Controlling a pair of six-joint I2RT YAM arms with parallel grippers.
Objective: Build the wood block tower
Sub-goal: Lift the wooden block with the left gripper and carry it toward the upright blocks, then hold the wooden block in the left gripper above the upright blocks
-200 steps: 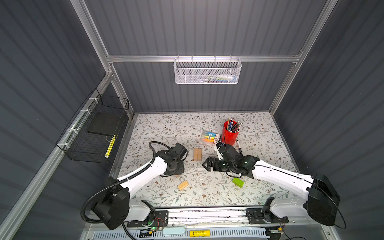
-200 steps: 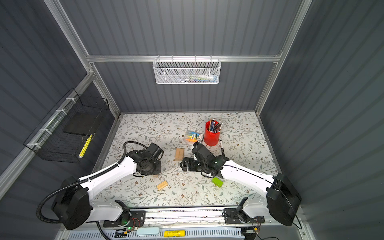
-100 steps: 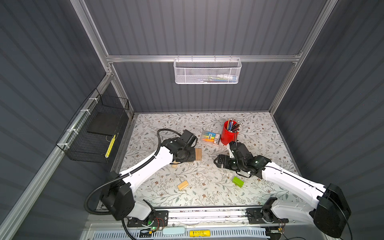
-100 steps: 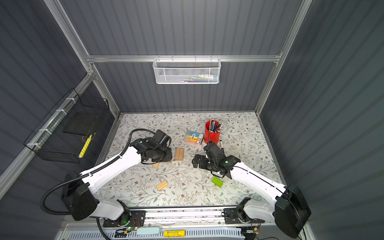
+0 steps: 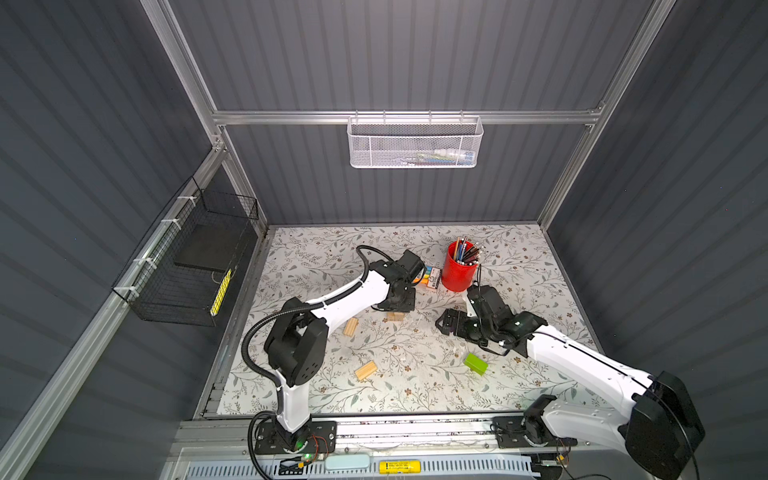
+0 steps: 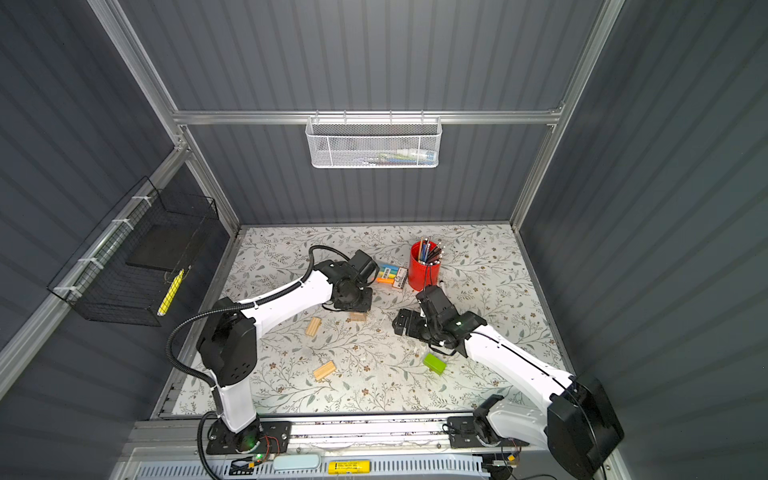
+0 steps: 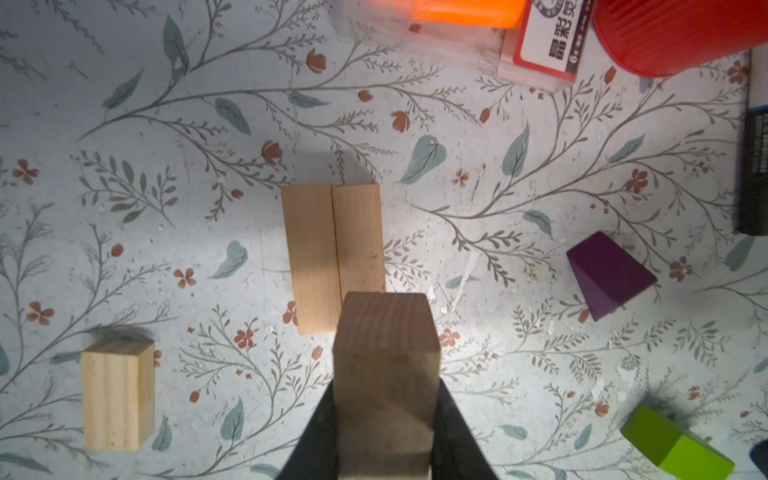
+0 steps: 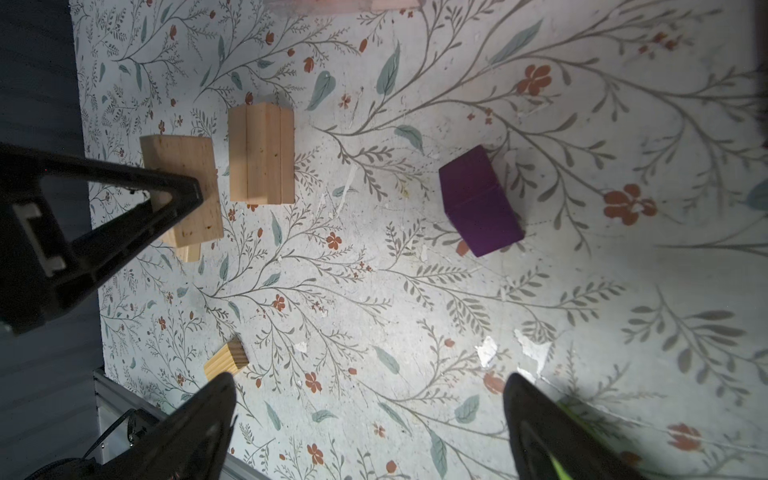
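My left gripper (image 7: 386,419) is shut on a tan wood block (image 7: 386,365) and holds it well above the mat, close beside the tower (image 7: 332,253). From above the tower shows as two tan blocks side by side; I cannot tell its layers. In both top views the left gripper (image 5: 395,301) (image 6: 353,301) covers most of it. My right gripper (image 8: 370,399) (image 5: 446,322) is open and empty, with the purple block (image 8: 478,199) lying ahead of it. The green block (image 5: 476,364) lies by the right forearm. Two loose tan blocks (image 5: 350,326) (image 5: 365,370) lie front left.
A red pencil cup (image 5: 457,270) and a pack of highlighters (image 5: 428,276) stand just behind the tower. A white mesh basket (image 5: 415,143) hangs on the back wall and a black wire basket (image 5: 187,266) on the left wall. The mat's front edge meets a metal rail (image 5: 374,428).
The left arm has swung back and to the right, carrying its tan block over to the tower. The right gripper has drawn away to the right, still open.
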